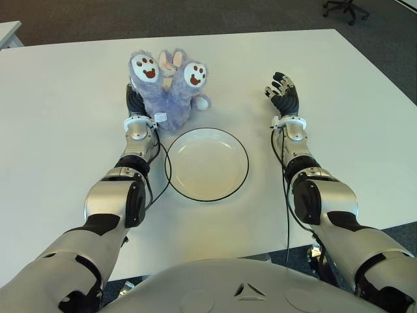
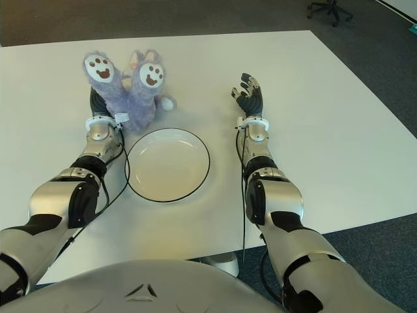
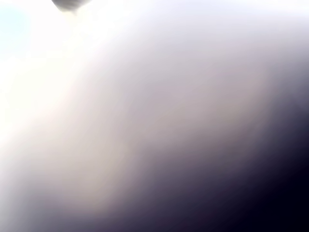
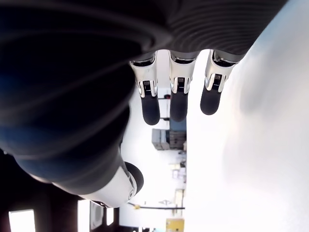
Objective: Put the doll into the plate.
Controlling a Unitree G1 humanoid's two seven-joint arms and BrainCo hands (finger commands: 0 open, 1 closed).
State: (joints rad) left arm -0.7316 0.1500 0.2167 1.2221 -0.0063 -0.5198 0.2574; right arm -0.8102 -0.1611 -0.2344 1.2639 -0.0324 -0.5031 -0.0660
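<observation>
Head cameras first: the purple fluffy doll [image 1: 168,88] sits on the white bench [image 1: 58,124], just behind the far-left rim of the plate [image 1: 207,186], touching or nearly touching that rim but not in it. Its two white paw soles point up at the camera. The left hand [image 1: 135,99] is right against the doll's left side, mostly buried behind the fur, so I can't tell from here if the fingers are wrapped on it. The plate itself has nothing in it. The right hand [image 2: 248,96] shows off to the right of the plate, well apart from the doll.

Left wrist cam: just a pale blur, nothing readable, so no help on the grasp.

Right wrist cam: fingers [image 4: 151,107] hang loosely extended, thumb apart, holding nothing.
</observation>
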